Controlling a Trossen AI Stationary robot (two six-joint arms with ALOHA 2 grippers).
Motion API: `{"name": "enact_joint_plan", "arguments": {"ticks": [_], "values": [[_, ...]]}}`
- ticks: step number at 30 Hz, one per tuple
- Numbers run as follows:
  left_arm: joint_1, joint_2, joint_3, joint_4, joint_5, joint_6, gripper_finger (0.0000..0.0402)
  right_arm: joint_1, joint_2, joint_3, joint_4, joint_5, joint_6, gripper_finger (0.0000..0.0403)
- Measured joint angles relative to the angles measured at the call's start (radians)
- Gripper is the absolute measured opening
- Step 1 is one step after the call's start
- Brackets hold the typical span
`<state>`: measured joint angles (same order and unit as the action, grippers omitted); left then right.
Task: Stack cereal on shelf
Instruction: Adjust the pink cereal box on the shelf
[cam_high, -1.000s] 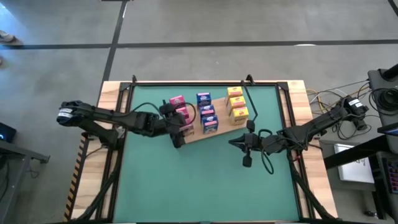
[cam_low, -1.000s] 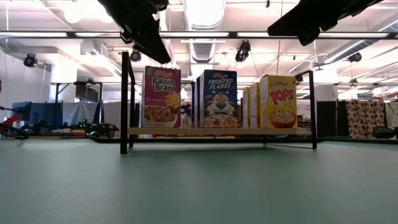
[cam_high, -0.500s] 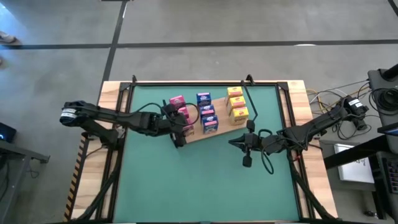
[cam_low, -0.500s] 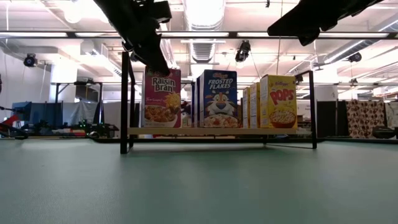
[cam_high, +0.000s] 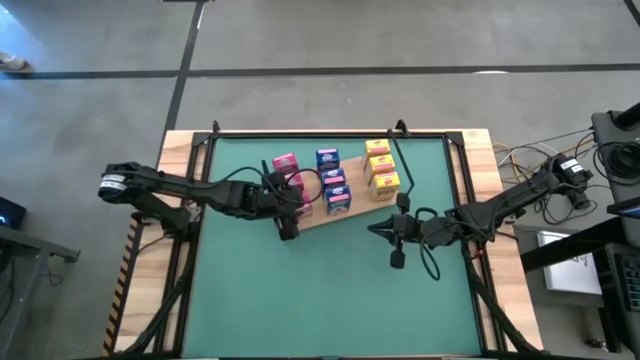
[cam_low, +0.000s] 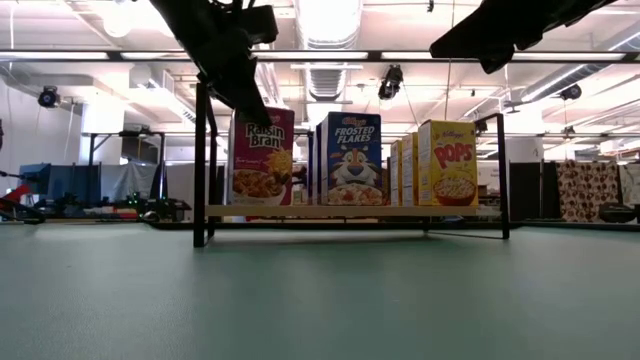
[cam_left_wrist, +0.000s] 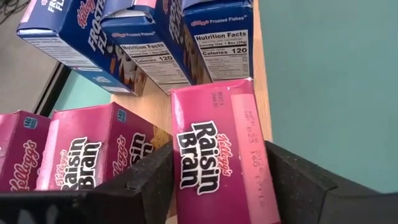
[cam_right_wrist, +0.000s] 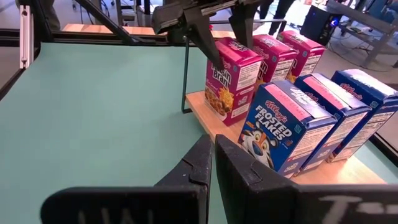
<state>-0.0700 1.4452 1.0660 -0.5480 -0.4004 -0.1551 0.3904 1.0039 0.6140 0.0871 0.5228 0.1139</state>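
Note:
The shelf (cam_high: 362, 207), a light wooden board with black wire ends, lies on the green mat and carries three rows of cereal boxes: pink (cam_high: 285, 162), blue (cam_high: 333, 181) and yellow (cam_high: 381, 166). The low view shows them upright, pink (cam_low: 262, 160), blue (cam_low: 350, 158), yellow (cam_low: 447, 162). My left gripper (cam_high: 290, 207) is closing on the nearest pink box (cam_left_wrist: 214, 155) at the shelf's left end. My right gripper (cam_high: 372, 228) hovers shut above the mat, in front of the shelf's right end, holding nothing. My left gripper pinches the nearest pink box by its top end (cam_left_wrist: 255, 174), one finger (cam_left_wrist: 298, 186) against each broad face. The fingers come from the table's left, slanting down, and lie along the box's top (cam_right_wrist: 239, 53). The box stands with its bottom on the shelf, leaning slightly.
Black wire frames (cam_low: 203, 165) rise at both shelf ends, the left one close beside the held box. Green mat (cam_high: 330, 290) lies open in front of the shelf. Cables and equipment (cam_high: 600, 160) sit off the table's right side.
My left gripper has sunk a little toward the nearest pink box. That box's top now leans slightly toward the blue row. My right arm has kept still.

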Motion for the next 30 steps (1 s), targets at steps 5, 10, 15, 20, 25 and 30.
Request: {"name": "enact_joint_plan", "arguments": {"ticks": [5, 10, 15, 20, 25, 30], "values": [[0.000, -0.002, 0.000, -0.001, 0.003, 0.000, 0.0188, 0.000, 0.000, 0.000, 0.000, 0.000, 0.000, 0.0012], [0.000, -0.006, 0.000, -0.001, 0.050, -0.001, 0.0171, 0.000, 0.000, 0.000, 0.000, 0.000, 0.000, 0.0012], [0.000, -0.006, 0.000, -0.001, 0.052, -0.012, 0.0167, 0.000, 0.000, 0.000, 0.000, 0.001, 0.000, 0.0012], [0.000, -0.007, 0.000, -0.001, 0.065, -0.015, 0.0166, 0.000, 0.000, 0.000, 0.000, 0.001, 0.000, 0.0012], [0.000, -0.008, 0.000, 0.000, 0.090, -0.016, 0.0166, 0.000, 0.000, 0.000, 0.000, 0.001, 0.000, 0.0012], [0.000, -0.008, 0.000, -0.001, 0.075, -0.019, 0.0167, 0.000, 0.000, 0.000, 0.000, 0.001, 0.000, 0.0012]]}}
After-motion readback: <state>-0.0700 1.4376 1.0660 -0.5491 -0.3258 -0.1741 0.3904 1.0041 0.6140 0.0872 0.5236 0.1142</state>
